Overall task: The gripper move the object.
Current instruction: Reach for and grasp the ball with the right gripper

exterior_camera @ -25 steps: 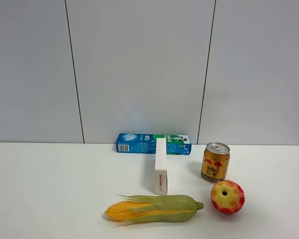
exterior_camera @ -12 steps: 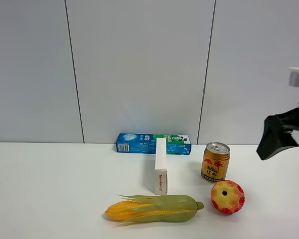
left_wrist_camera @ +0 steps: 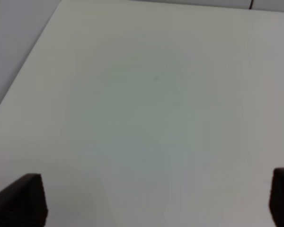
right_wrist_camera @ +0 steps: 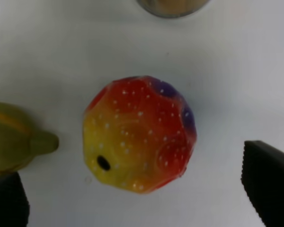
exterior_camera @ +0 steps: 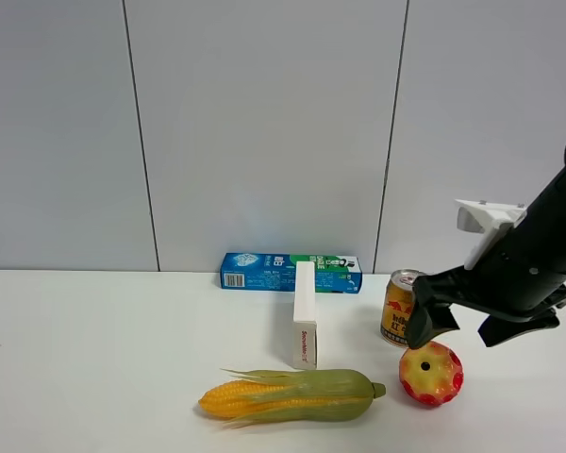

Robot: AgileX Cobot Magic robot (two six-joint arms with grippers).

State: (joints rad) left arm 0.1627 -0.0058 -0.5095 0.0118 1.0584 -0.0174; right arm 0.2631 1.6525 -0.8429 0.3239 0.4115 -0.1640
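Observation:
The dimpled rainbow ball [exterior_camera: 431,373] lies on the white table [exterior_camera: 94,359] at the front right, just in front of the gold can [exterior_camera: 403,304]. My right gripper [exterior_camera: 464,328] hangs open just above it, with one black jaw on each side. In the right wrist view the ball [right_wrist_camera: 139,134] shows red and yellow with a purple patch, untouched between the gripper's [right_wrist_camera: 137,188] spread fingertips [right_wrist_camera: 267,175]. My left gripper [left_wrist_camera: 153,198] is open over bare table and does not show in the high view.
A corn cob [exterior_camera: 292,396] lies left of the ball, its stem end [right_wrist_camera: 14,142] close to it. A white box [exterior_camera: 305,314] stands upright mid-table. A blue-green box [exterior_camera: 288,271] lies against the wall. The can's base [right_wrist_camera: 173,5] is just beyond the ball.
The right arm came in from the right edge and dropped down-left until its open jaws sit over the ball. The ball and the other objects have not moved.

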